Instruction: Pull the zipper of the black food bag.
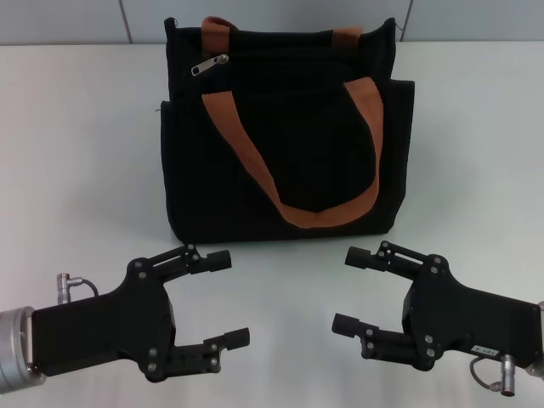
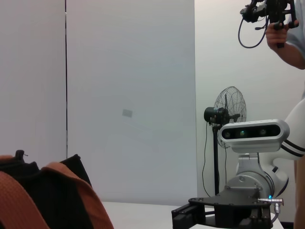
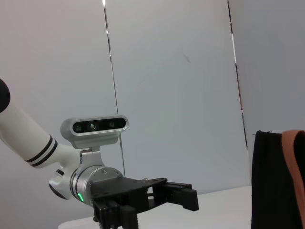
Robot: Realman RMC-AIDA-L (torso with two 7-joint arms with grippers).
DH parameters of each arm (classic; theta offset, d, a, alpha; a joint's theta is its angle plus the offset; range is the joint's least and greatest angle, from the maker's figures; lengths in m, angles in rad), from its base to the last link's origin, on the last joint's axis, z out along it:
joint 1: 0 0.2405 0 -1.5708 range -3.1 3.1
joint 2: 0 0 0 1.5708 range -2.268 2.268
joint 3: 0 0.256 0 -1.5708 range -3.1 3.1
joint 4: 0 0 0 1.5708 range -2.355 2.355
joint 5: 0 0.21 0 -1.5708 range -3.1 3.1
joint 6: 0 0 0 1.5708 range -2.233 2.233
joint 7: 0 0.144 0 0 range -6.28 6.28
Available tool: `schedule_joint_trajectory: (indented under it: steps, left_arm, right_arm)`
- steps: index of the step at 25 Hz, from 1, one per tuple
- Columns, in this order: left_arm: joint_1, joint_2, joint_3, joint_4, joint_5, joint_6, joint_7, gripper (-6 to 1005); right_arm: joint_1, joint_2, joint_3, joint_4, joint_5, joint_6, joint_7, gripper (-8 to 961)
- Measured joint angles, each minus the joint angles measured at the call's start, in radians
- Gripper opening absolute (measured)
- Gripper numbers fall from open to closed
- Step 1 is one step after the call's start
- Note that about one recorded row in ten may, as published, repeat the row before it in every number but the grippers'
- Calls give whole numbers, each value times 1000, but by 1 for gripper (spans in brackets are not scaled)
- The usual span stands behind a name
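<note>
The black food bag [image 1: 285, 136] stands upright on the white table, toward the back centre, with two orange-brown straps. Its silver zipper pull [image 1: 209, 65] lies at the left end of the top zip track. My left gripper [image 1: 226, 299] is open and empty on the near left, in front of the bag. My right gripper [image 1: 348, 289] is open and empty on the near right, facing the left one. Neither touches the bag. A corner of the bag shows in the left wrist view [image 2: 52, 198] and in the right wrist view [image 3: 271, 181].
The white table [image 1: 76, 153] stretches to both sides of the bag. A grey wall runs behind it. A standing fan [image 2: 228, 114] and a person holding a camera rig [image 2: 271, 19] are far off in the left wrist view.
</note>
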Motion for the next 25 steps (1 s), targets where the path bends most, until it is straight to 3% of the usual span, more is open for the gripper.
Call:
schedule_joint_trajectory:
  steps: [9, 13, 15, 17, 18, 20, 21, 25]
  left_arm:
    - [0, 0, -3, 0, -2, -2, 0, 817]
    - [2, -3, -108, -13, -91, -25, 3, 816]
    - [-6, -3, -223, -49, -180, -102, 6, 816]
    - [-12, -3, -256, -61, -207, -137, 1, 816]
    - [-32, -2, -349, -91, -273, -229, -16, 816]
    - [-32, -2, -349, -91, -273, -229, -16, 815]
    - [-75, -1, -419, -105, -317, -382, -39, 815]
    - [-129, 4, -375, -85, -272, -519, -84, 815]
  right_arm:
    - [-3, 1, -1, 9, -1, -6, 0, 750]
    - [-3, 3, -1, 12, -1, -5, -2, 742]
    - [-2, 4, 0, 16, 0, -2, -4, 738]
    - [2, 4, 0, 29, 2, 0, -6, 734]
    - [4, 4, 0, 34, 4, 1, -6, 732]
    - [5, 4, 0, 36, 4, 1, -6, 728]
    - [8, 5, 0, 41, 4, 1, -7, 726]
    - [13, 6, -1, 55, 3, 2, -8, 717]
